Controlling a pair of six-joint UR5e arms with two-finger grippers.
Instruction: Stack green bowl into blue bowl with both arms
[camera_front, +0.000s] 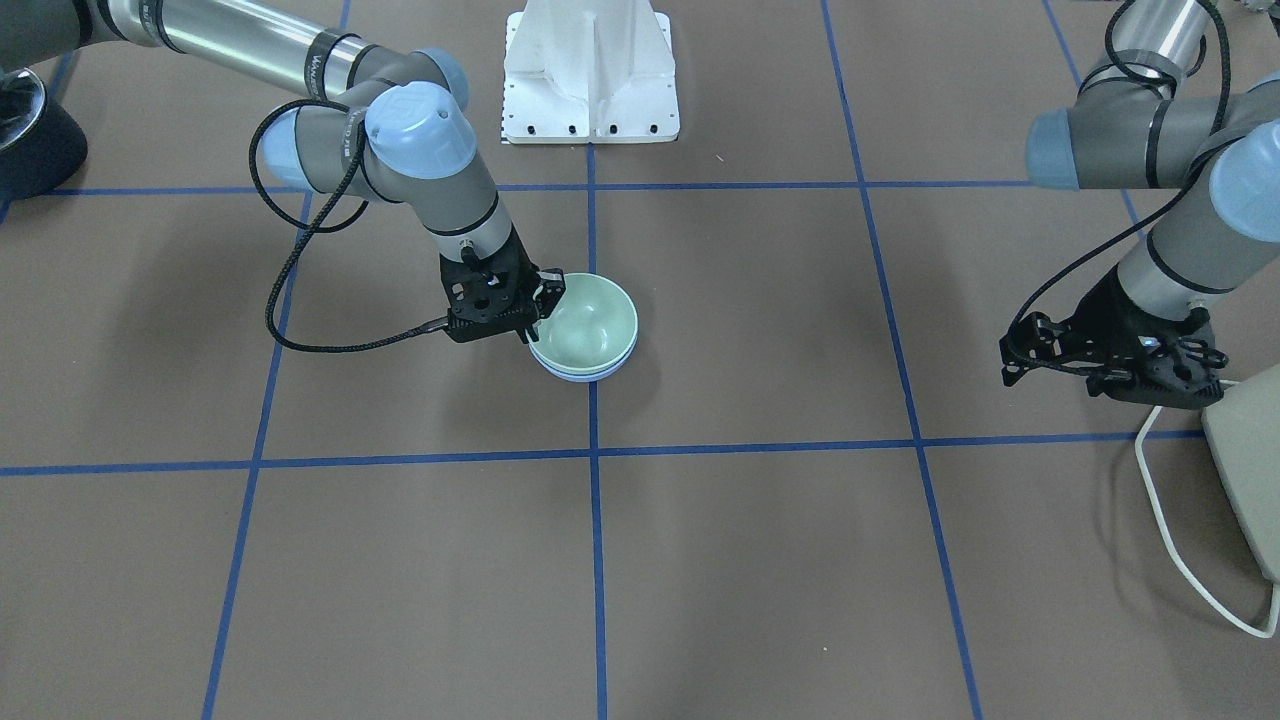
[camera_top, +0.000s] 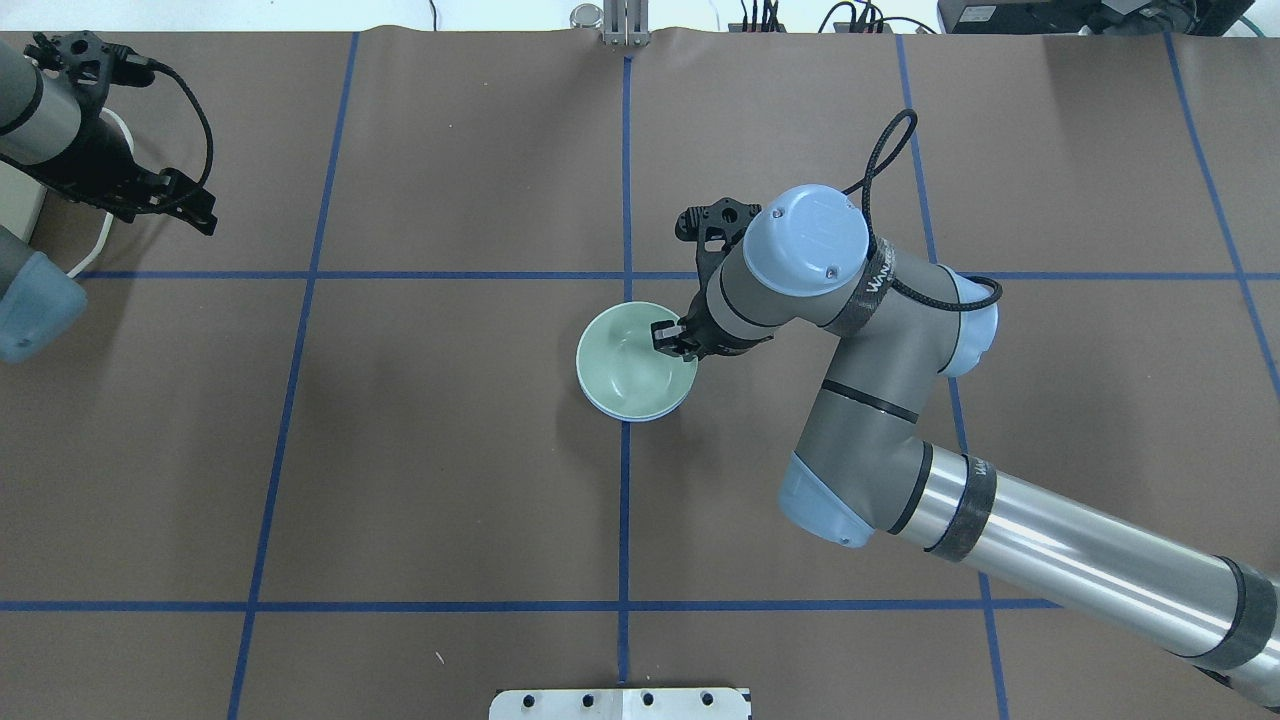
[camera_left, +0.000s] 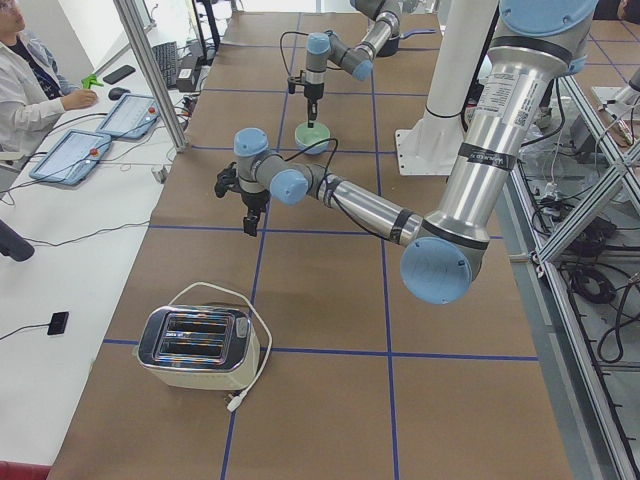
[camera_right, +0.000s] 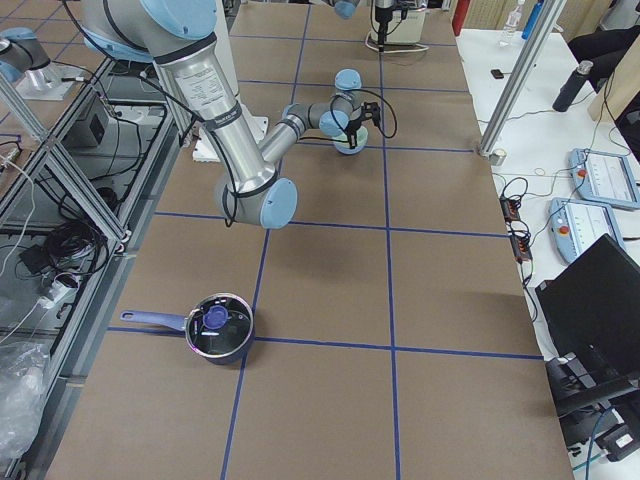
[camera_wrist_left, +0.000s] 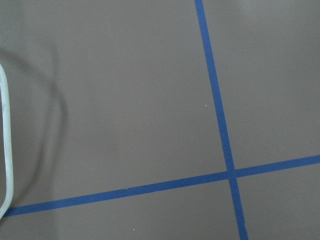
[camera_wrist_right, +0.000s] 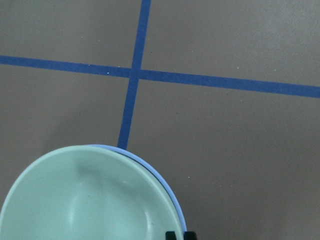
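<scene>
The green bowl (camera_front: 590, 320) sits nested inside the blue bowl (camera_front: 585, 374) near the middle of the table. Only a thin blue rim shows under it. The pair also shows in the overhead view, green bowl (camera_top: 630, 360) over blue bowl (camera_top: 640, 416), and in the right wrist view (camera_wrist_right: 85, 200). My right gripper (camera_front: 540, 318) (camera_top: 675, 340) stands at the bowls' rim, one finger inside and one outside, shut on the green bowl's rim. My left gripper (camera_front: 1008, 362) (camera_top: 205, 212) hangs far off at the table's left end, open and empty.
A toaster (camera_left: 195, 345) with a white cable (camera_front: 1170, 520) stands by the left gripper. A dark pot (camera_right: 218, 328) sits at the table's right end. The white pedestal (camera_front: 590, 70) is at the robot's side. Blue tape lines cross the brown table (camera_top: 450, 480).
</scene>
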